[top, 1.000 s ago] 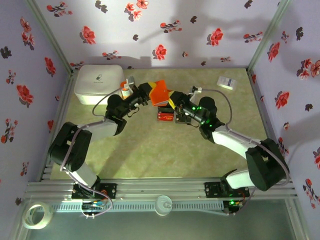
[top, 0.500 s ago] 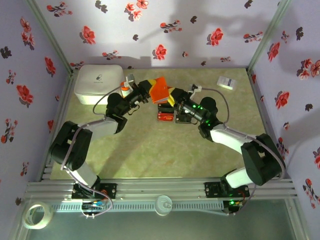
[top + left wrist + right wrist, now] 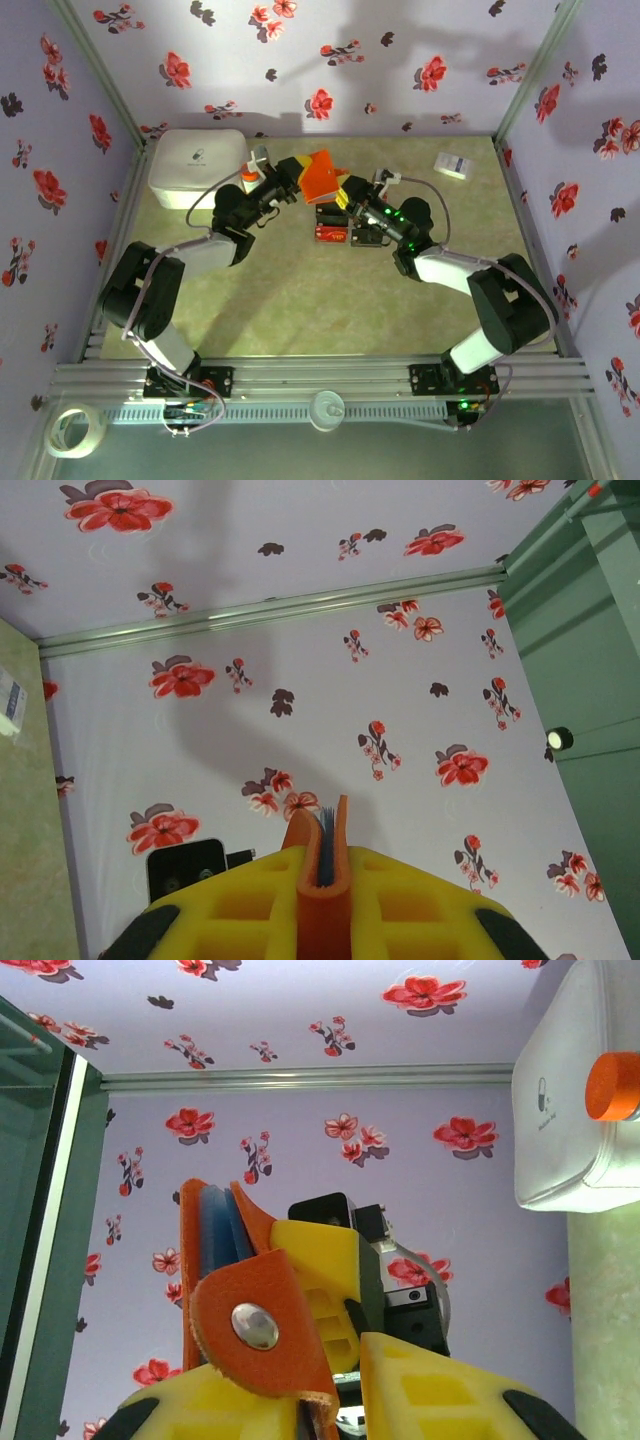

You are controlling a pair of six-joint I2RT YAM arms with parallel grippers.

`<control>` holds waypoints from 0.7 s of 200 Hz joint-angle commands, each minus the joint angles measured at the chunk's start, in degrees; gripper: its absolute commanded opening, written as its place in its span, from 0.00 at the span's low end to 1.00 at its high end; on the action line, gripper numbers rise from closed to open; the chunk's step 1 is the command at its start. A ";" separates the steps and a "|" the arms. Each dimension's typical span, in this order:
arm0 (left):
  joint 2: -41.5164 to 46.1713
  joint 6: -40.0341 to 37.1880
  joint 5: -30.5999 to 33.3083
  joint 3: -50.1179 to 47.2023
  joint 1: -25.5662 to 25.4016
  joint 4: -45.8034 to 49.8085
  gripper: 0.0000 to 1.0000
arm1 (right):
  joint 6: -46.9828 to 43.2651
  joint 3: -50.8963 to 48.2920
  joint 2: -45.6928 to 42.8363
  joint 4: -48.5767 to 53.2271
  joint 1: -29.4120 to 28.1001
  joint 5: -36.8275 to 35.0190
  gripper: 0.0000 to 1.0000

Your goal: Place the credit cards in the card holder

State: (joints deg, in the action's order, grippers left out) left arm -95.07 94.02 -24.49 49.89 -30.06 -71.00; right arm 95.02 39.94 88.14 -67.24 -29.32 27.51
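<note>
Left gripper pinches the card holder tight, right gripper narrow on its snap flap at 4 o'clock. Pull unevenly and it slips loose above the credit cards.

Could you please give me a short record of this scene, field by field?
card holder: orange, held up above the table between the two arms
left pincer: shut on the card holder's edge
right pincer: around the holder's snap flap; grip unclear
credit cards: red and dark, lying on the table just below the holder
other items: white box at back left, white slip at back right
</note>
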 commanded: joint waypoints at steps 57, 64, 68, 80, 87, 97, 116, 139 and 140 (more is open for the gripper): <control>-2.22 -0.24 -0.82 1.87 -1.14 -2.36 0.00 | 0.86 0.68 0.36 -4.90 -0.56 4.54 0.00; -2.23 -0.32 -0.80 1.71 -1.12 -2.31 0.00 | 0.70 0.36 0.22 -4.93 -0.56 4.31 0.00; -2.23 -0.41 -0.80 1.58 -1.05 -2.29 0.00 | 0.61 0.11 0.13 -4.84 -0.50 4.16 0.00; -2.10 -0.74 -0.68 1.23 -1.05 -2.15 0.11 | 0.07 -0.45 -0.15 -4.56 -0.35 3.90 0.00; -2.05 -0.89 -0.73 0.92 -0.97 -2.09 0.22 | -0.25 -0.82 -0.43 -4.23 -0.25 3.67 0.00; -1.81 -1.09 -0.61 0.37 -0.83 -2.06 0.38 | -0.76 -1.39 -0.76 -3.84 -0.05 3.43 0.00; -1.09 -1.57 -0.48 -1.23 -0.31 -1.83 0.68 | -2.21 -2.57 -1.99 -2.11 0.31 3.00 0.00; 0.31 -2.39 -0.40 -4.35 0.85 -1.73 1.00 | -4.54 -3.88 -3.77 1.27 0.82 2.85 0.00; 0.36 -2.41 -0.39 -4.49 0.87 -1.71 1.00 | -4.60 -3.94 -3.85 1.43 0.88 2.79 0.00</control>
State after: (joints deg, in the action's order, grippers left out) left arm -96.16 93.51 -24.64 48.56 -30.20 -71.61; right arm 94.04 37.23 87.55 -67.33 -29.02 29.41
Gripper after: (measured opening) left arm 0.951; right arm 0.057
